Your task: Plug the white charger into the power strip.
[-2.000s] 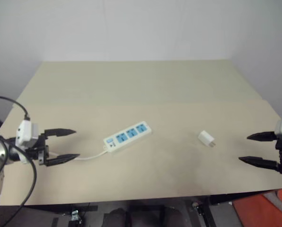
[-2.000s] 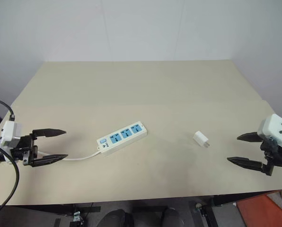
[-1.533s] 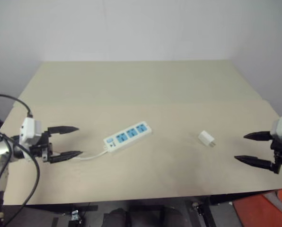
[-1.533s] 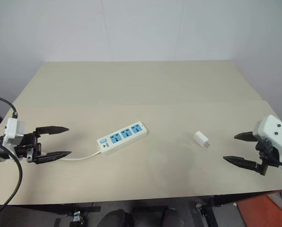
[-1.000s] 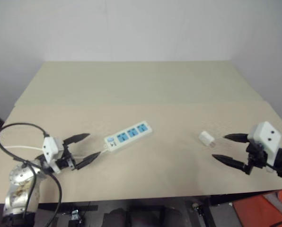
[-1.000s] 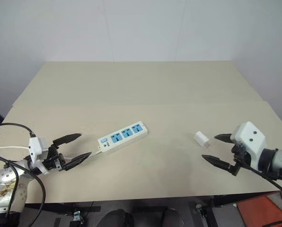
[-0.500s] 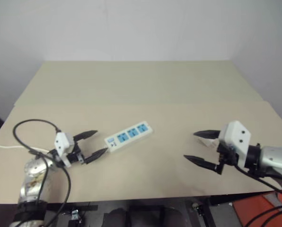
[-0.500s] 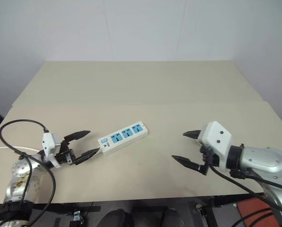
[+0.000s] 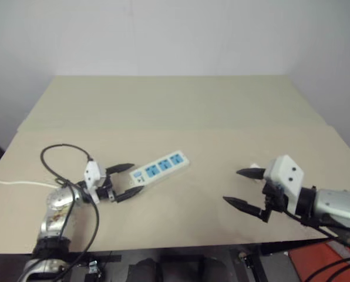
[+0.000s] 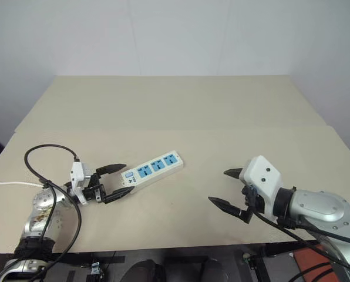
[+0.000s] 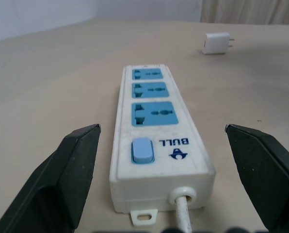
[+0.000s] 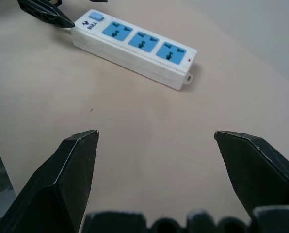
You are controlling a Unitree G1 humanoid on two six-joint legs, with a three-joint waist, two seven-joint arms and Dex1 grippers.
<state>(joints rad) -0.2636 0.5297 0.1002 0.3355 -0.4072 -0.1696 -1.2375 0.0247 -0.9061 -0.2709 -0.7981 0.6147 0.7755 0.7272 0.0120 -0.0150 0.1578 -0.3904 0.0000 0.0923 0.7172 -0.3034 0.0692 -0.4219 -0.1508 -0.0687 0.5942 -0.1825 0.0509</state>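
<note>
1. While both grippers stand wide open and hold nothing, the left gripper has the switch end of the power strip just ahead of its fingertips, one finger to each side of the cord end.
2. From that hand the strip's long axis runs almost straight away, its three blue outlets in a row beyond the switch, so the hand is lined up with the strip and not across it.
3. Seen from the left wrist, the white charger lies on the table well past the strip's far end, on its side, prongs pointing sideways.
4. In the head view the right gripper sits over that spot; a sliver of white shows just behind its upper finger, probably the charger, though I cannot be sure.
5. My judgement: the right hand is much the nearer to the charger, the left to the strip.
6. Bare table lies between strip and right hand, giving open room; the near table edge runs close under both hands.
</note>
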